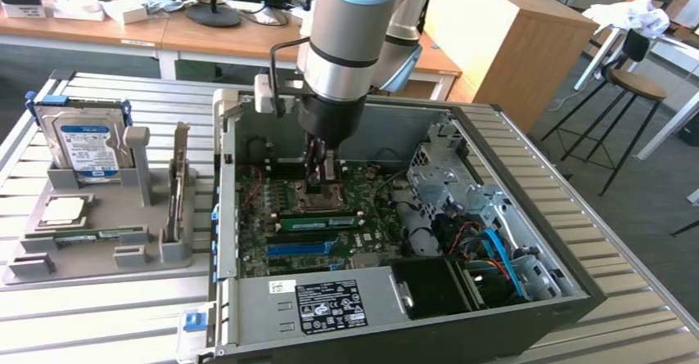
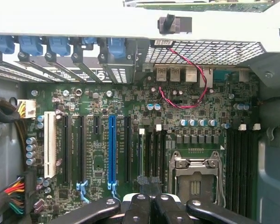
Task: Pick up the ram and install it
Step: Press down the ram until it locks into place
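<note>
A long green ram stick (image 1: 319,220) stands on edge in a slot of the motherboard (image 1: 286,253) inside the open computer case (image 1: 568,294). My gripper (image 1: 326,189) reaches down into the case just behind that stick, over the processor socket (image 1: 317,200). Its fingers are pressed together with nothing visible between them. In the wrist view the shut gripper (image 2: 149,179) hangs over the narrow black memory slots (image 2: 151,154) beside the socket (image 2: 194,175). I cannot tell whether the fingertips touch the stick.
A grey parts tray (image 1: 65,270) at the exterior view's left holds a hard drive (image 1: 87,147), a taller card on edge (image 1: 178,186), a processor (image 1: 64,211) and another thin green stick (image 1: 93,235). Drive cage (image 1: 459,176), cables (image 1: 497,249) and power supply (image 1: 327,305) crowd the case.
</note>
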Available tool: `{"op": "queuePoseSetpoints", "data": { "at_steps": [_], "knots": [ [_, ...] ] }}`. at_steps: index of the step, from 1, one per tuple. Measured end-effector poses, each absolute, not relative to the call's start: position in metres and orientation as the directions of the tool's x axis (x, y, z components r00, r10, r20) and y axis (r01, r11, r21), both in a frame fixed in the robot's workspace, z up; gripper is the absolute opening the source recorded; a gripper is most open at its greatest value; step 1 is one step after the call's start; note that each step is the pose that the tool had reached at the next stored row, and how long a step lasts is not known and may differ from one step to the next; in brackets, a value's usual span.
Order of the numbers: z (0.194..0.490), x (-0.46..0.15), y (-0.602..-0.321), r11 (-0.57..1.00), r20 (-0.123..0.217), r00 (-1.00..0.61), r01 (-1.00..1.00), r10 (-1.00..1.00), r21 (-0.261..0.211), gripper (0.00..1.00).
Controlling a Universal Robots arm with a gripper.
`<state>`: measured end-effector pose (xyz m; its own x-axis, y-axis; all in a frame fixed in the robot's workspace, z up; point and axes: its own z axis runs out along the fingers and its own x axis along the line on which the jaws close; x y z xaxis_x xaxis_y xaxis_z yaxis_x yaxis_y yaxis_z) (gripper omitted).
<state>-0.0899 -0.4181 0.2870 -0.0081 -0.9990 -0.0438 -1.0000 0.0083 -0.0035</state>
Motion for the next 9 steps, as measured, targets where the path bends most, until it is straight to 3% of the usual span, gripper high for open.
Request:
{"op": "queuePoseSetpoints", "data": {
  "at_steps": [9],
  "knots": [
    [0.287, -0.075, -0.418, 0.008, -0.044, -0.008, -1.0, -0.999, -0.003, 0.1]
  ]
}}
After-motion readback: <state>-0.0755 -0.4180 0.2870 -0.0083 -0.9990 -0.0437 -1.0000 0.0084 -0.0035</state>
